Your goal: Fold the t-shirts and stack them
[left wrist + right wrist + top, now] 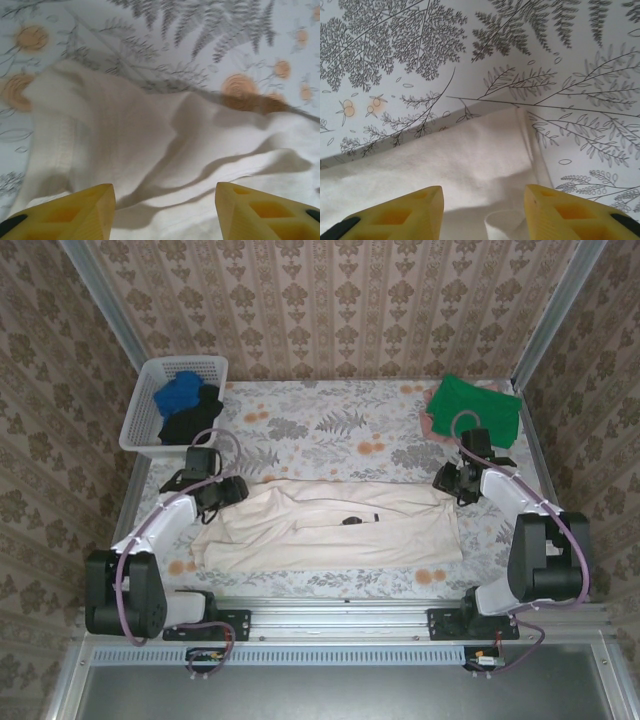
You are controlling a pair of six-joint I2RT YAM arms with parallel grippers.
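Left arm (pixel 160 525) reaches forward from its base and bends inward at the elbow. Right arm (pixel 525 505) mirrors this pose. Left gripper (pixel 222 490) is angled downward, jaws parted, yellow fingers (pixel 75 215) wide apart. Right gripper (pixel 455 480) is angled downward, jaws parted, yellow fingers (pixel 405 215) slightly closer together.

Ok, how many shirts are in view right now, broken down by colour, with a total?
Cream t-shirt: 1, spread across the table
Green t-shirt: 1, far right corner
Pink t-shirt: 1, edge showing under the green one
Blue t-shirt: 1, bundled in the basket
Black t-shirt: 1, bundled in the basket
Total: 5
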